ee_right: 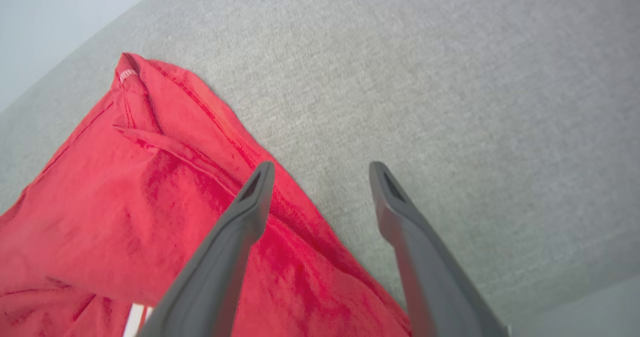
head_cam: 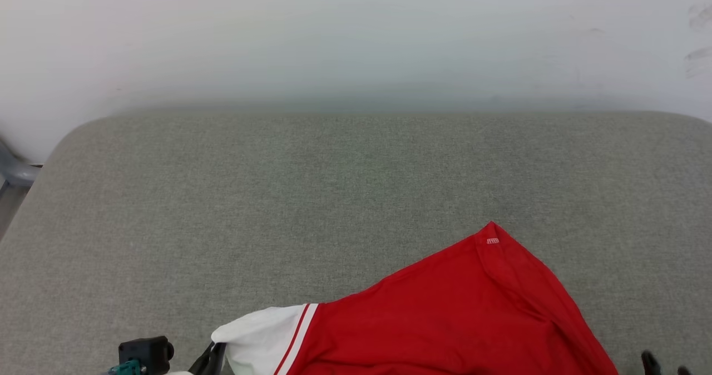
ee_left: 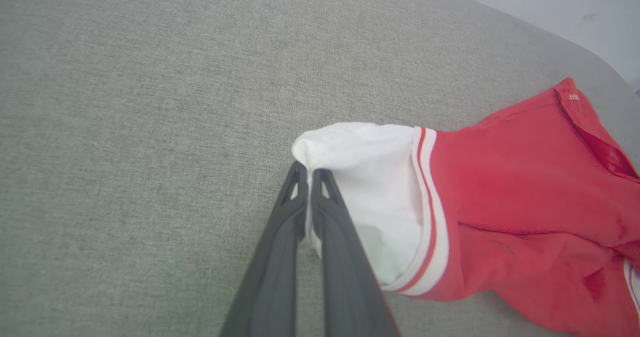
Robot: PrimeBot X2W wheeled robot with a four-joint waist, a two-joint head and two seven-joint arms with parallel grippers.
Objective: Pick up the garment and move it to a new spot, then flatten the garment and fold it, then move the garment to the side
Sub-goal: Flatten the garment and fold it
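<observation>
Red cloth, the garment (head_cam: pixel 445 314), is laid rumpled at the near edge of the grey pad (head_cam: pixel 278 197), one corner pointing toward the pad's middle. Its white sleeve (ee_left: pixel 370 187) is pinched in the tightly closed left gripper (ee_left: pixel 309 169), presumably so that side can be drawn flat. The right gripper (ee_right: pixel 321 167) is held wide apart and empty over the red edge toward the pad's right.

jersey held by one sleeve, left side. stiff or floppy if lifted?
Likely floppy: the jersey lies creased on the grey fabric surface. Lifted by the white sleeve that the left gripper pinches, it would probably hang and bunch. The right gripper is open, so the red side may drag.
</observation>
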